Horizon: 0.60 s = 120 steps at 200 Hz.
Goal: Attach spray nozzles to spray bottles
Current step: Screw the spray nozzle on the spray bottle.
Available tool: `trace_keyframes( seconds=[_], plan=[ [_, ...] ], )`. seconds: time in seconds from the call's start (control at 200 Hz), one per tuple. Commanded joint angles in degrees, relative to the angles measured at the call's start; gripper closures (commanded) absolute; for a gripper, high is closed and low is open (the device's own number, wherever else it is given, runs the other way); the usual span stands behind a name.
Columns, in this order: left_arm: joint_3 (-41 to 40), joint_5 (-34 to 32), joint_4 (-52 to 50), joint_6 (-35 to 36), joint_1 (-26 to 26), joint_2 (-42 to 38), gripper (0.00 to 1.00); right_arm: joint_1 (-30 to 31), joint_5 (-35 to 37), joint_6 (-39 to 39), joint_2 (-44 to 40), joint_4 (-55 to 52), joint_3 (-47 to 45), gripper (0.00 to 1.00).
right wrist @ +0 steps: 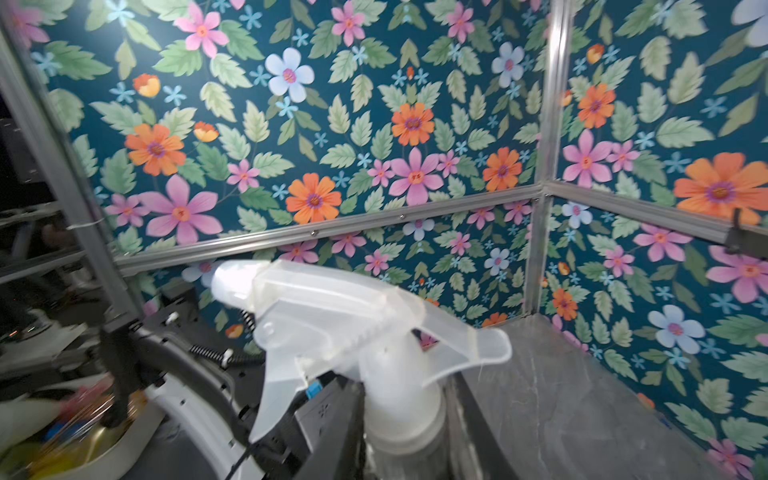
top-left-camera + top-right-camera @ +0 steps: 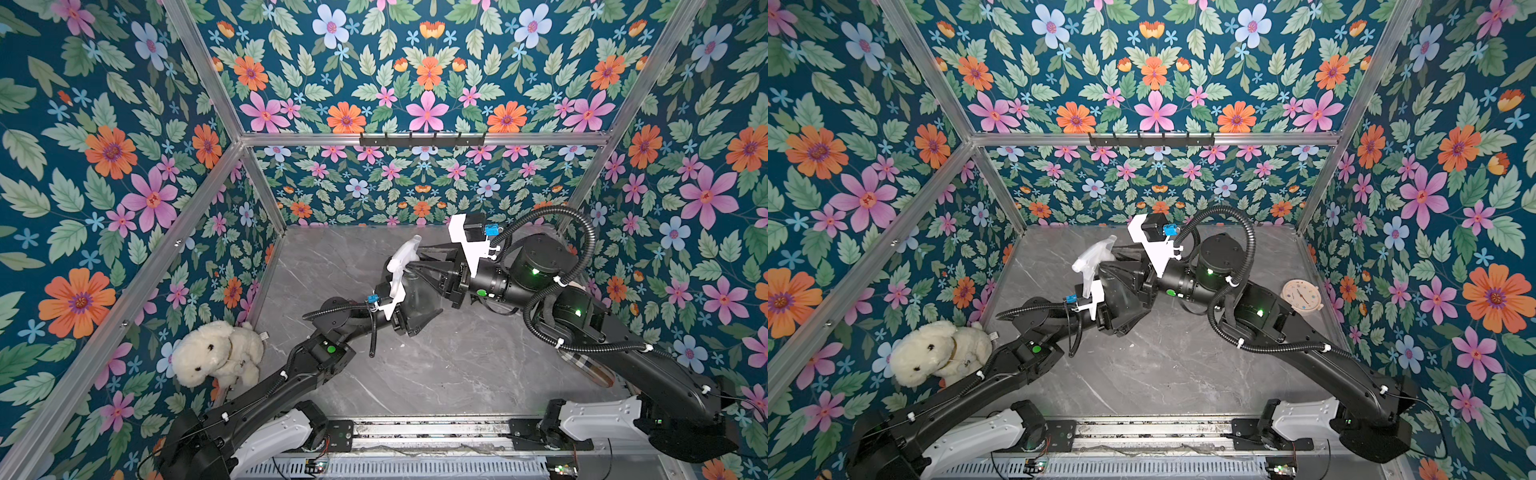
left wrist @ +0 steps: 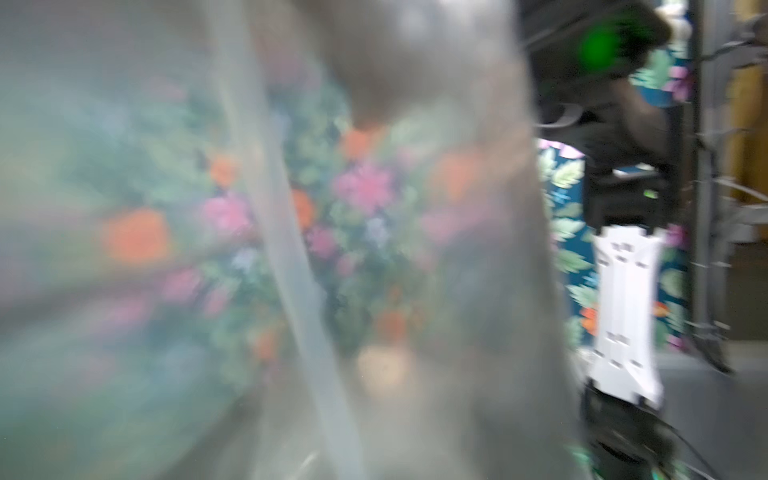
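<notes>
Two black robot arms meet over a grey marble-look tabletop (image 2: 457,374) inside a booth lined with floral wallpaper. One spray bottle (image 2: 417,293), smoky and translucent, is in view near the middle of the table, toward the back wall; whether its base rests on the surface cannot be told. One spray nozzle (image 2: 402,254), whitish and translucent, sits on the bottle's neck, and its trigger and spout show plainly in the right wrist view. The left gripper (image 2: 415,309) comes in from the front left and its jaws clasp the bottle's body; the blurred bottle wall almost fills the left wrist view. The right gripper (image 1: 405,428) reaches in from the right and its jaws pinch the nozzle's collar from both sides. Three other things are visible: one cream plush bear (image 2: 216,353) against the left wall at the table's edge, one round beige clock (image 2: 1302,296) lying near the right wall, and one checked object (image 2: 584,365) partly hidden beneath the right arm. The front half of the tabletop between the two arms is bare, and so is the back left corner
</notes>
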Motion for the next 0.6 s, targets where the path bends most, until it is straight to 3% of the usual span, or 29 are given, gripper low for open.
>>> trace_keyframes(
  seconds=[0.0,0.145,0.23,0.405,0.595],
  plan=[
    [1.62,-12.4,-6.94,-0.11,-0.06,1.49,1.0,4.99,8.49,5.69,3.02,-11.05,-0.86,0.83],
    [3.0,-15.92,-8.5,0.89,-0.45,2.86,1.0,10.93,23.7,6.26,7.51,-12.6,2.84,0.83],
    [2.9,-17.67,-8.64,0.99,-0.48,2.88,1.0,12.52,28.99,6.04,9.72,-13.42,4.76,0.82],
    [1.86,-18.44,-8.46,0.5,-0.52,2.05,1.0,12.61,29.12,3.19,7.59,-12.09,4.35,0.7],
    [0.88,-18.38,-8.05,0.63,-0.48,0.63,1.0,12.56,27.67,-0.88,-1.28,-11.39,-0.3,0.58]
  ],
)
